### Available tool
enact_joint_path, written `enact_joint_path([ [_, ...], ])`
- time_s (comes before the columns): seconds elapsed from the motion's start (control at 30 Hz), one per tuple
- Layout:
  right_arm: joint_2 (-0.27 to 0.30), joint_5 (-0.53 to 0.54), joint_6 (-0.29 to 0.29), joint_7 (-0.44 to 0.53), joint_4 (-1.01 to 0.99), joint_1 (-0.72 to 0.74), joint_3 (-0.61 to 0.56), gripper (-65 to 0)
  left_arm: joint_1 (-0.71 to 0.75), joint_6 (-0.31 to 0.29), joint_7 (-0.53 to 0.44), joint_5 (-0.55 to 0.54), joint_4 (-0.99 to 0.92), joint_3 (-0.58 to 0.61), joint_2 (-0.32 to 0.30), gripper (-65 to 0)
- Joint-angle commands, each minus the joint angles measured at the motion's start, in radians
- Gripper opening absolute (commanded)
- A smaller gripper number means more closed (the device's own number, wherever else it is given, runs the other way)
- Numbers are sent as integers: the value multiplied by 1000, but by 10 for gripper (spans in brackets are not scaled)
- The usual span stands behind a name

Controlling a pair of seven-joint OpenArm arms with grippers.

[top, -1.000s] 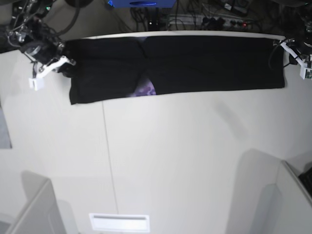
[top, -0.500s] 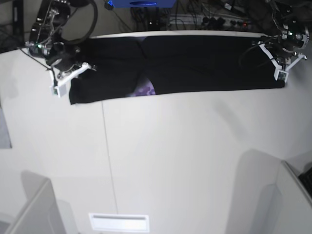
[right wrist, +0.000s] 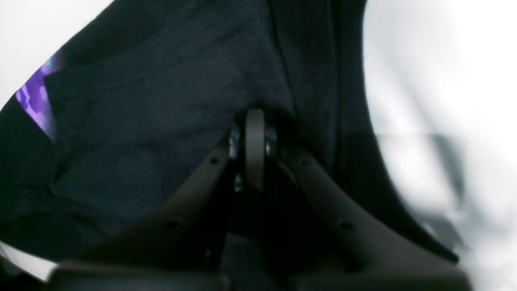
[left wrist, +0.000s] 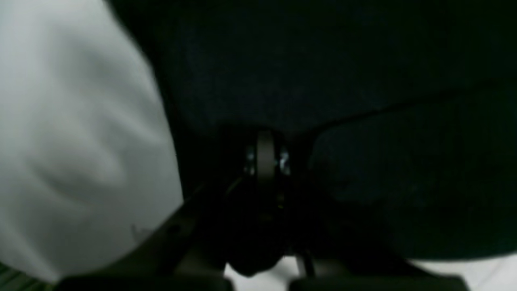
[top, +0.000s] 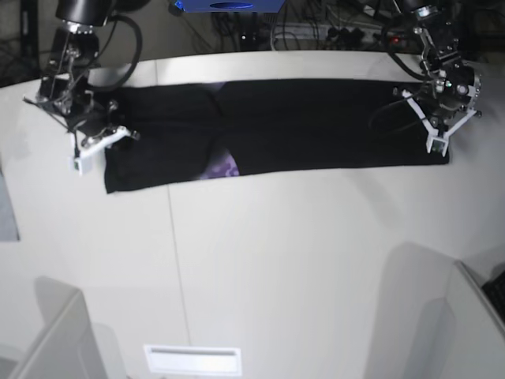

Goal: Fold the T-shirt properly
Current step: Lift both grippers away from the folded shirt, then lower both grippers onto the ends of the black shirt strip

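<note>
While the T-shirt lay as a long band, each end effector, left and right, pressed on its nearest end, crosswise folding remaining.

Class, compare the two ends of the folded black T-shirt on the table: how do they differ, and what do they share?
The T-shirt end by the right hand has a purple print patch peeking out nearby; the end by the left hand looks plain black. The right hand's end sits lower in the base view, so the strip slants. Both ends lie flat on the white table, each with a hand at it.
</note>
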Motion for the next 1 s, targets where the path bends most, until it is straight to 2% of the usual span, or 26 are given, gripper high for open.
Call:
enact_joint_path([
  [0.0, 22, -89, -31, -16, -23, 9, 7, -650, -20, 3, 11, 1, -6, 7, 13, -650],
  [0.23, 79, -89, -32, -10, -116, 103, 7, -650, -140, 11, 52, 74, -11, 126, 45, -650],
  [0.43, 94, -89, -29, -10, -104, 127, 4, -650, -189, 11, 116, 96, 14, 124, 56, -650],
  [0.6, 85, -84, -25, -13, -8, 124, 7, -650, -176, 11, 130, 96, 143, 122, 57, -650],
  [0.73, 83, -84, -25, -19, 111, 109, 0, -650, -193, 7, 221, 84, 233, 69, 57, -650],
  [0.83, 54, -82, -25, -31, 213, 81, -2, -650, -196, 7, 270, -8, 278, 10, 53, -650],
  [0.97, 32, -82, -25, -122, 318, 67, -2, -650, -163, 7, 284, -200, 273, -122, 27, -650],
])
